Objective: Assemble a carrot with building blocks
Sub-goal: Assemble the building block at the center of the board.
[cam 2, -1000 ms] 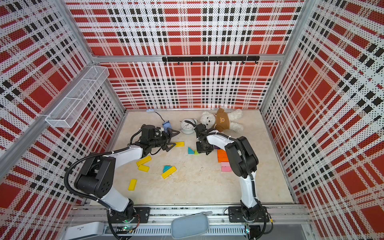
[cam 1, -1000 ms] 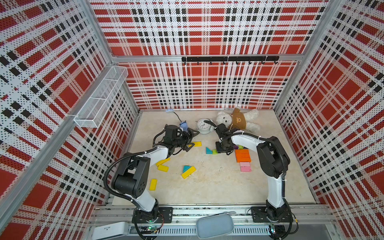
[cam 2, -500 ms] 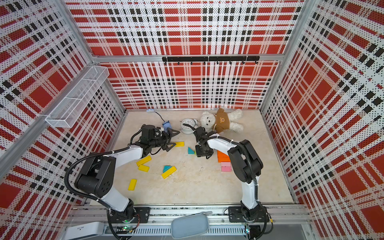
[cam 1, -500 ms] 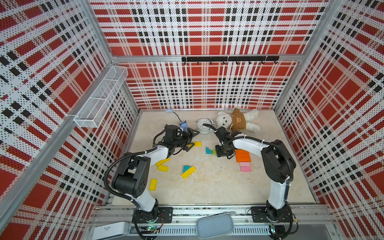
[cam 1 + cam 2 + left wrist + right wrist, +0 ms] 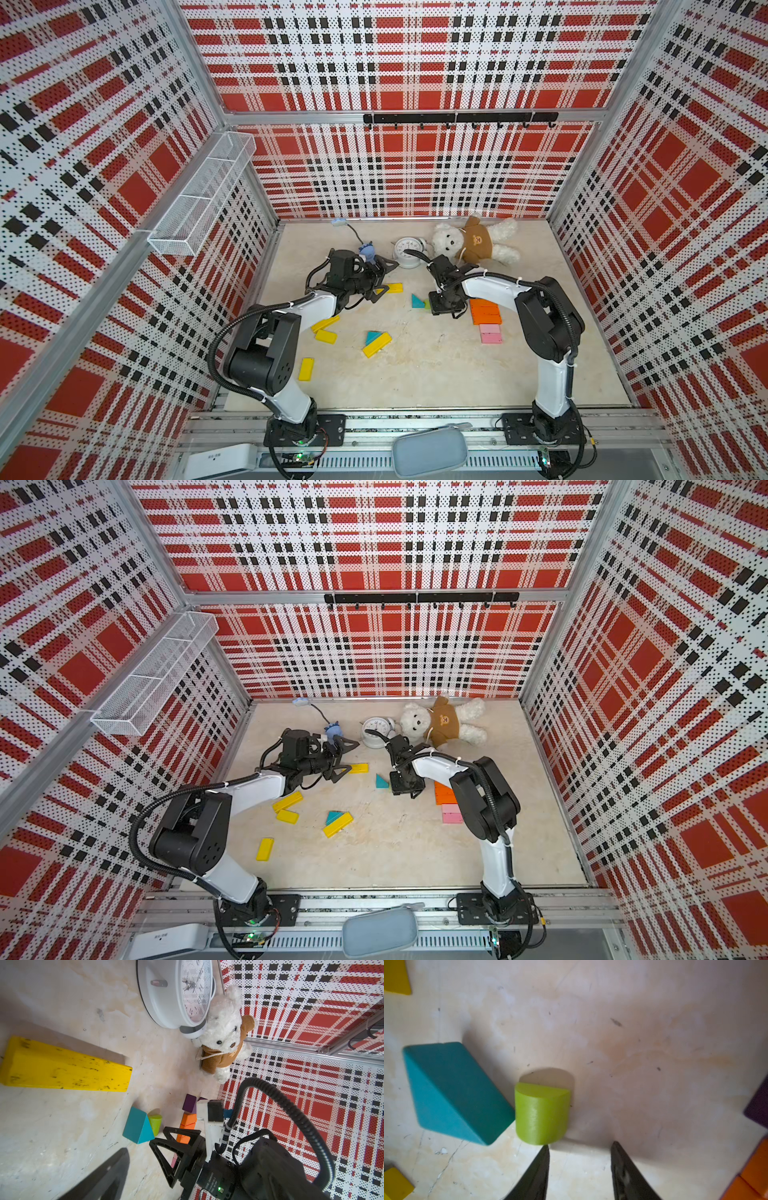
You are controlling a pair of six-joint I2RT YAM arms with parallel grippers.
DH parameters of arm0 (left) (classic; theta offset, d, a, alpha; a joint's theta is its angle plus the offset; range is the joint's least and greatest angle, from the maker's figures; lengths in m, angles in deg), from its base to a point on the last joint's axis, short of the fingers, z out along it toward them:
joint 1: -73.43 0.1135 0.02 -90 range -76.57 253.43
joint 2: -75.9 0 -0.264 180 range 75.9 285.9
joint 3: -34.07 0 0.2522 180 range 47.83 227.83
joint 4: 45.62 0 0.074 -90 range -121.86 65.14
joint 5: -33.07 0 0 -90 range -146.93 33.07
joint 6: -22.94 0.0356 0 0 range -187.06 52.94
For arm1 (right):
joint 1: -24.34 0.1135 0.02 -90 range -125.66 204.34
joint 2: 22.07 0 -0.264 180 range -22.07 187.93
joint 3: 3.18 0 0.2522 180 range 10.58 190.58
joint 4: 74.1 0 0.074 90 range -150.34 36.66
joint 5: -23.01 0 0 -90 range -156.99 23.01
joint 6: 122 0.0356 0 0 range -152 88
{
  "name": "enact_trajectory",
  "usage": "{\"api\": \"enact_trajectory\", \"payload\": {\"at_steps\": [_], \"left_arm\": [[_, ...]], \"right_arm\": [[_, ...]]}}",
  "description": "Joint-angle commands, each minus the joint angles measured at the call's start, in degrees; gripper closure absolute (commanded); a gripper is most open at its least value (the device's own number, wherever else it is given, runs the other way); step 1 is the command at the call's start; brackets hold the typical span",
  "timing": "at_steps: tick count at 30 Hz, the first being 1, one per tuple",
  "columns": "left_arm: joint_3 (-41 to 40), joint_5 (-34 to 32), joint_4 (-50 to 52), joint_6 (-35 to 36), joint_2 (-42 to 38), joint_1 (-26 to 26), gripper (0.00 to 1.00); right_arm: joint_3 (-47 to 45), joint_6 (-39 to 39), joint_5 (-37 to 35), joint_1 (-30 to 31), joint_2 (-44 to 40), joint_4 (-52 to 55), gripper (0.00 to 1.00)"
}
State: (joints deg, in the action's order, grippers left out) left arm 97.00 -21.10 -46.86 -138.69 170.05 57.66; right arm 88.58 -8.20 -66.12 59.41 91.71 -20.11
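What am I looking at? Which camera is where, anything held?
Two robot arms, each ending in a two-finger pincer. Two pictures look down from overhead; two come from wrist cameras. On the table lie wooden blocks: yellow bars, teal triangles, orange bars, pink bars, a lime-green stub, plus a white clock and a teddy bear. The left pincer stands wide open near a yellow bar; the right pincer, open, hangs beside the lime-green stub. Nothing is held.

The beige marbled tabletop point(image 5: 415, 374) carries scattered yellow bars point(image 5: 306, 369), teal triangles point(image 5: 417, 301), a lime-green stub point(image 5: 542, 1113), orange bars point(image 5: 485, 311) and pink bars point(image 5: 490, 333). A white clock point(image 5: 407, 251) and a teddy bear point(image 5: 473, 243) lie at the back.
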Motion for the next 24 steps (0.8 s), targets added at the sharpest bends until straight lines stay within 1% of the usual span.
{"api": "enact_trajectory", "payload": {"at_steps": [1,17,24], "left_arm": [[-0.1,1.1,-1.4,-1.1,0.6,0.4,0.01],[-0.1,1.3,-1.5,-1.3,0.8,0.6,0.01],[0.0,1.4,-1.7,-1.3,0.5,0.8,0.01]], "right_arm": [[1.7,0.3,0.2,0.2,1.3,-1.2,0.51],[2.8,0.3,1.3,0.2,2.5,-1.6,0.51],[1.4,0.5,1.0,0.6,-0.2,-1.2,0.52]]}}
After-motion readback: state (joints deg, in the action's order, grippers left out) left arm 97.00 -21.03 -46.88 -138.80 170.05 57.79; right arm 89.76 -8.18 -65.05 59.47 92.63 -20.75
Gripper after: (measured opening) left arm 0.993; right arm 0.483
